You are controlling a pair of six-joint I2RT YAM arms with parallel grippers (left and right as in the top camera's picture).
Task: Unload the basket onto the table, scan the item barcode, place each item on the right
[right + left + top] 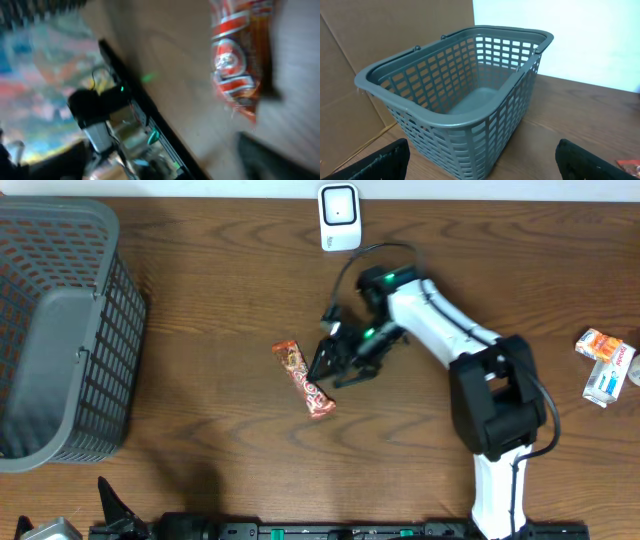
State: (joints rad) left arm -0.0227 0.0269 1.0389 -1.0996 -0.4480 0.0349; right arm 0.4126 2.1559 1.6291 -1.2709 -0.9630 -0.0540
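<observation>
Wood-grain table (200, 460) under the overhead camera: grey slatted shopping basket (60, 330) at the left end, white barcode scanner (339, 217) at the far edge, two small cartons (605, 365) at the right edge. Task item: snack bar (303, 378) in a red-orange wrapper, apparently flat on the wood near mid-table, well apart from the scanner. Right gripper (332, 366) just beside the bar's right side, raised clear of it; wrist view too blurred to tell whether the jaws stand spread or closed, no grip on the wrapper evident. Left gripper (482, 167) at the near left corner, facing the basket, fingers (382, 160) spread wide, holding nothing. Step in hand, by judgement: getting hold of the bar ahead of the scan; barcode not yet presented. Next move calls for a firm pinch across the wrapper's width, a lift, a carry toward the scanner, and a turn of the printed code toward its window; code side not identifiable from these views.
</observation>
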